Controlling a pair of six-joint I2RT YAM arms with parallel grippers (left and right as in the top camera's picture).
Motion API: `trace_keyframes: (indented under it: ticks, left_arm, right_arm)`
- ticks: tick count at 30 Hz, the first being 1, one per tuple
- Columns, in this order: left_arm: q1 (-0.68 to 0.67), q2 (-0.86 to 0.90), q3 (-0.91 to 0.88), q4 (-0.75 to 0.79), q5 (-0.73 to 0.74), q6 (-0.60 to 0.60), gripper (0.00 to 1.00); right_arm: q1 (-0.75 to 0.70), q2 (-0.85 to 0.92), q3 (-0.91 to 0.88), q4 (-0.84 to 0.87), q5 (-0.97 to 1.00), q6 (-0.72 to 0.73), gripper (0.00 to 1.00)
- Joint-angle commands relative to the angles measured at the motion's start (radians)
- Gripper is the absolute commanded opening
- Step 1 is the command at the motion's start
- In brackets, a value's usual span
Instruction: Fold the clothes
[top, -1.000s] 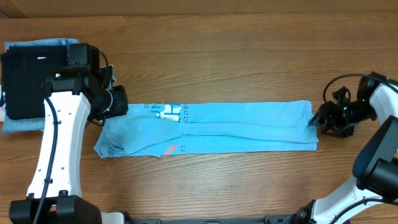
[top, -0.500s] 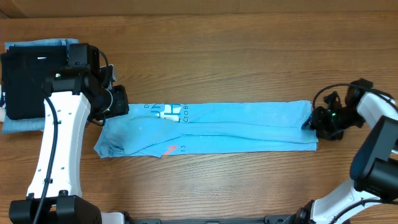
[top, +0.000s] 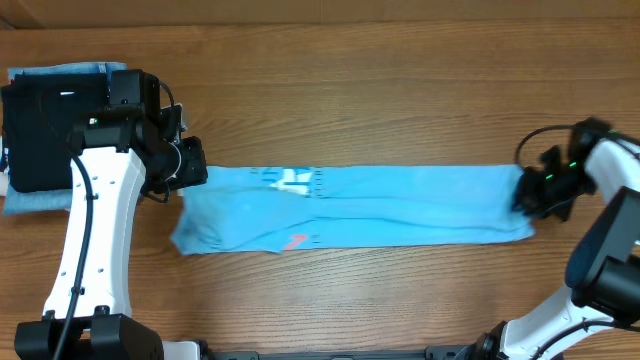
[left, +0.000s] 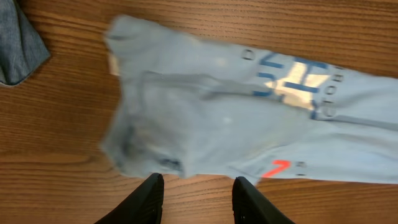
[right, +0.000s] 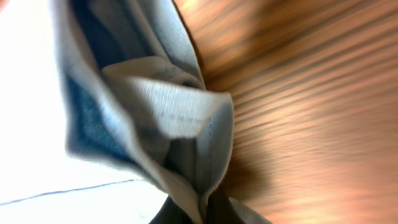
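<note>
**Asker:** What is differing from a second ago?

**Describer:** The long, folded sky-blue T-shirt (top: 380, 205) is now lying farther right across the middle of the wooden table (top: 350, 90). Its left end has slid rightward beneath the left gripper (top: 190, 165). Its right end has travelled with the right gripper (top: 528, 195) toward the right edge of the frame.

**Asker:** How are the claws standing?

**Describer:** On the left, the fingers (left: 149, 199) are standing apart and holding nothing, hanging above the shirt's rumpled left end. On the right, the jaws were parted a second ago and are now pressing together on a bunched fold of the shirt's right end.

**Asker:** Where is the shirt lying relative to them?

**Describer:** It is stretching as a flat band from just lower right of the left gripper to the right gripper at centre right. At upper left, a folded black garment (top: 40, 130) is resting on a denim-blue garment (top: 60, 70), apart from the shirt.
</note>
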Motion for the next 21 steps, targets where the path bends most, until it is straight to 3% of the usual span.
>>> trace_keyframes:
  ticks: [1, 9, 21]
  left_arm:
    - [-0.006, 0.002, 0.002, 0.000, 0.011, -0.003, 0.40]
    - [-0.006, 0.002, 0.002, 0.003, 0.011, -0.003, 0.40]
    - [-0.006, 0.002, 0.002, 0.003, 0.011, -0.003, 0.43]
  right_arm:
    - [-0.040, 0.000, 0.108, -0.024, 0.080, 0.064, 0.04]
    - [0.051, -0.002, 0.175, -0.125, 0.083, 0.065, 0.04]
    - [0.463, 0.000, 0.174, -0.211, 0.089, 0.093, 0.04]
